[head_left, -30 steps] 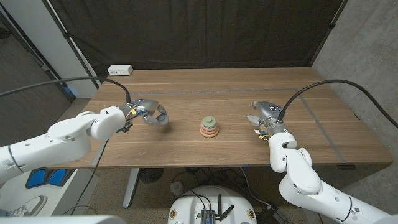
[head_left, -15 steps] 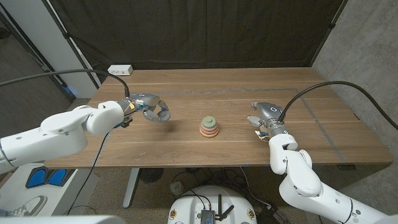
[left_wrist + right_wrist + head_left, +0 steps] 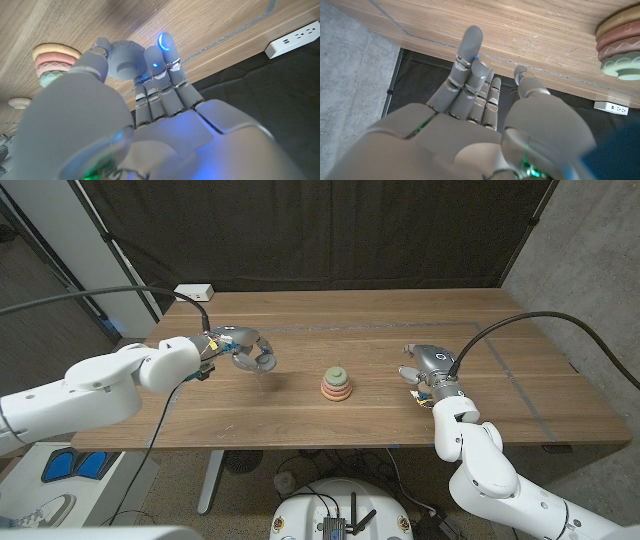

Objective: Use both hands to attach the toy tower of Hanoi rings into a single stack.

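A short stack of rings (image 3: 336,384), green on top over pink and orange, stands mid-table; it also appears as the stack (image 3: 52,62) and the stack (image 3: 620,45). My left hand (image 3: 248,352) hovers to the stack's left, its fingers curled around a blue-grey round piece (image 3: 126,60) pinched against the thumb. My right hand (image 3: 428,370) stays to the right of the stack, a hand's width away, with fingers (image 3: 467,47) stretched out and holding nothing. A small pale round piece (image 3: 19,103) lies beyond the stack; I cannot tell what it is.
A white power strip (image 3: 193,293) sits at the table's far left corner. Black cables run to both wrists. A dark curtain hangs behind the table. Thin tape lines (image 3: 520,395) cross the right side of the wooden top.
My left hand has drifted a little away from the front edge with the blue-grey piece still in it. The right hand and the stack have stayed put.
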You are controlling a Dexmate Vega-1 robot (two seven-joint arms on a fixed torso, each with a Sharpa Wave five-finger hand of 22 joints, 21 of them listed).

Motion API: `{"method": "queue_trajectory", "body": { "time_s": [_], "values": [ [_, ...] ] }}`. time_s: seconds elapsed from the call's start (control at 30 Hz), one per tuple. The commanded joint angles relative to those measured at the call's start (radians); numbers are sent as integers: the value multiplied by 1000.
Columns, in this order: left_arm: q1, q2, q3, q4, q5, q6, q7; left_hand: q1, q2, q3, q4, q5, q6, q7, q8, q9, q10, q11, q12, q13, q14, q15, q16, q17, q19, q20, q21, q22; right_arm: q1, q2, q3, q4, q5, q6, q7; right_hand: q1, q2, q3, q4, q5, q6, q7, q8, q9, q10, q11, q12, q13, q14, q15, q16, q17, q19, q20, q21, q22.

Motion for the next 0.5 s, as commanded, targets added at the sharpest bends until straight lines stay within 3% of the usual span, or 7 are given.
{"method": "queue_trajectory", "body": {
  "time_s": [0.03,0.5],
  "values": [
    [-100,-74,74,35,38,-60,-45,-5,4,-3,4,7,15,-1,-3,3,88,-73,-2,7,10,-72,-2,3,9,-128,7,2,-3,-6,5,-6,15,-7,-8,-3,-1,8,-2,8,9,-3,-2,1,4,-1,9,6,8,-25,8,4,2,-38,-4,2],
    [-189,-173,143,81,91,-127,-92,-4,5,-4,3,10,18,-3,-7,5,97,-74,-4,13,10,-72,-6,3,8,-129,8,2,-8,-11,9,-11,33,-21,-29,-4,-1,11,-2,10,12,-1,-2,1,6,0,9,7,7,-25,9,3,3,-38,-4,2]
  ]
}}
